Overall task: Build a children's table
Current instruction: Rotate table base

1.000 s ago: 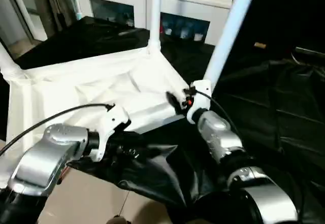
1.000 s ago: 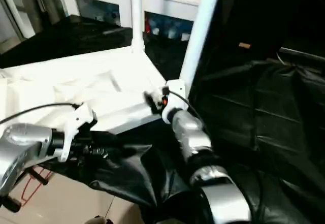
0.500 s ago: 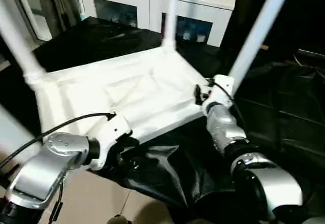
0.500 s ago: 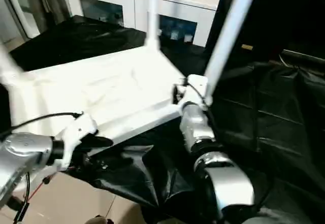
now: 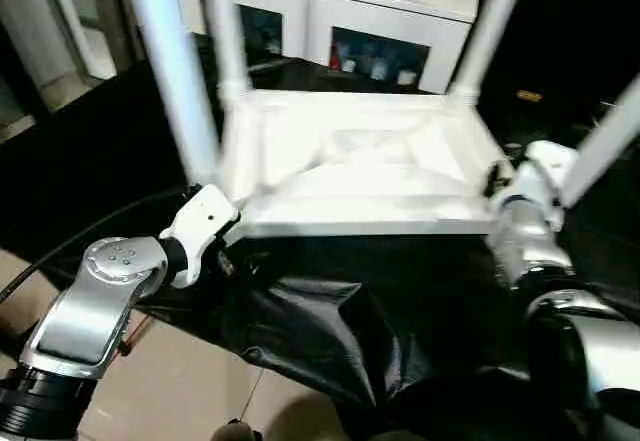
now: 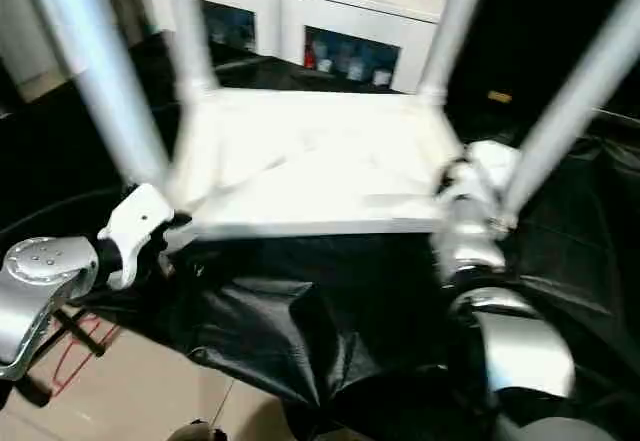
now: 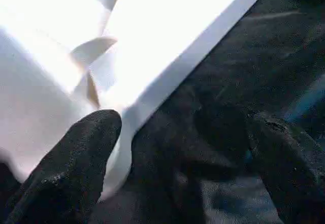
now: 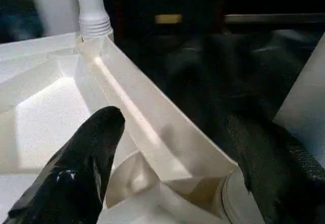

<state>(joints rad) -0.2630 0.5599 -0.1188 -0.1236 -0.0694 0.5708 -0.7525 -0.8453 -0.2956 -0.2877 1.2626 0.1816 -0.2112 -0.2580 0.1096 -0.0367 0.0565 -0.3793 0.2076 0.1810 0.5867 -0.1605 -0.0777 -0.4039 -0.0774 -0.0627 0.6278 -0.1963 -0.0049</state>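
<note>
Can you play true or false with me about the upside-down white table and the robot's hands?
1. The tabletop lies upside down with its legs pointing up. True.
2. It rests on a bright red cloth. False: the black cloth is under it.
3. The left gripper is squeezed shut. False: its fingers stand wide apart at the tabletop's edge.
4. A white cabinet stands behind the table. True.
5. The right gripper has its fingers on either side of a corner of the tabletop. True.
</note>
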